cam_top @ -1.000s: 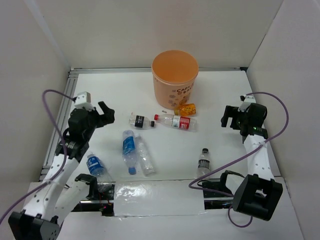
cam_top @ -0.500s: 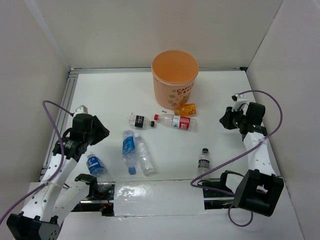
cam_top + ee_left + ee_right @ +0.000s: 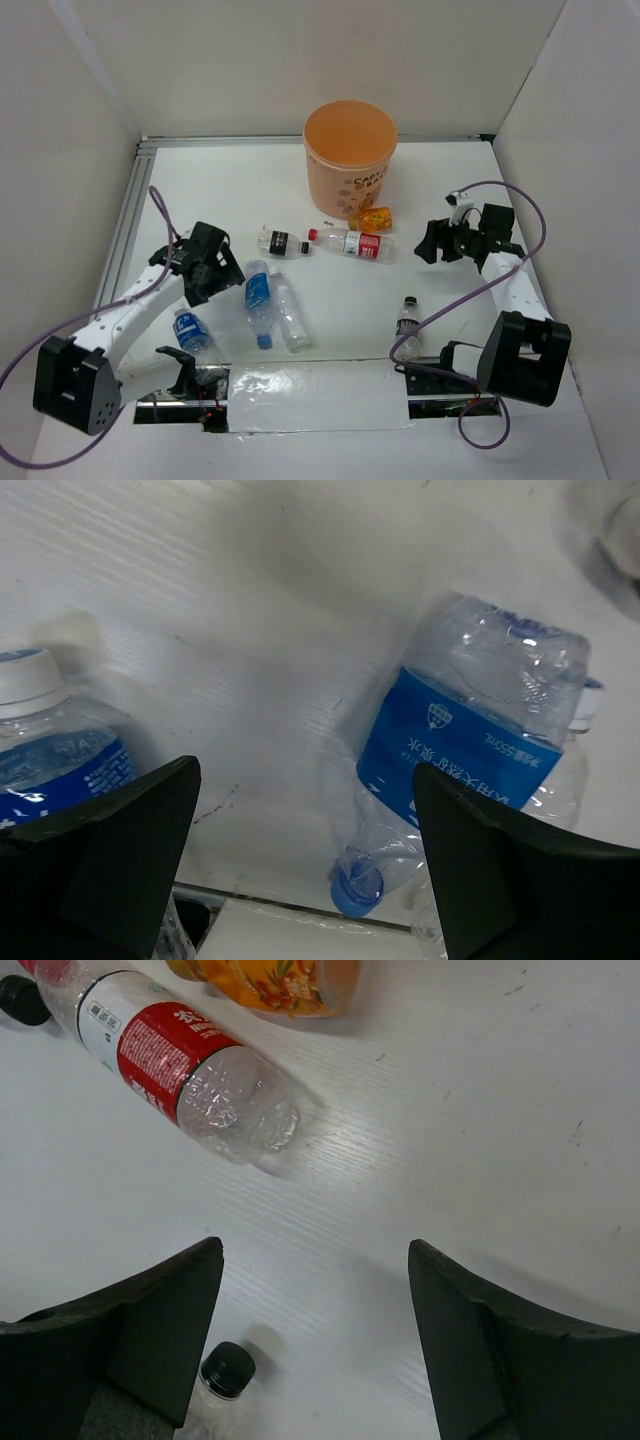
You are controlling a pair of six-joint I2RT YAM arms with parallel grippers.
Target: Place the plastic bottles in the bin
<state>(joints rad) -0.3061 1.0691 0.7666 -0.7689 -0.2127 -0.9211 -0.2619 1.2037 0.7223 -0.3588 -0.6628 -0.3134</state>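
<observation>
From above, both my arms have swung inward: left claw (image 3: 215,268) beside the blue-label bottle (image 3: 257,290), right claw (image 3: 432,243) near the red-label bottle (image 3: 350,242). All 7 plastic bottles lie outside the bin (image 3: 345,190).

Left wrist: left claw (image 3: 305,780) spread, empty, not yet lined up on the blue-label bottle (image 3: 470,740).

Right wrist: right claw (image 3: 315,1250) spread, empty, with the red-label bottle (image 3: 170,1050) ahead, so no pick has started.

Seven small plastic bottles (image 3: 350,242) are on the white desk (image 3: 450,180), one of them orange-tinted. One round orange bin (image 3: 350,165).
</observation>
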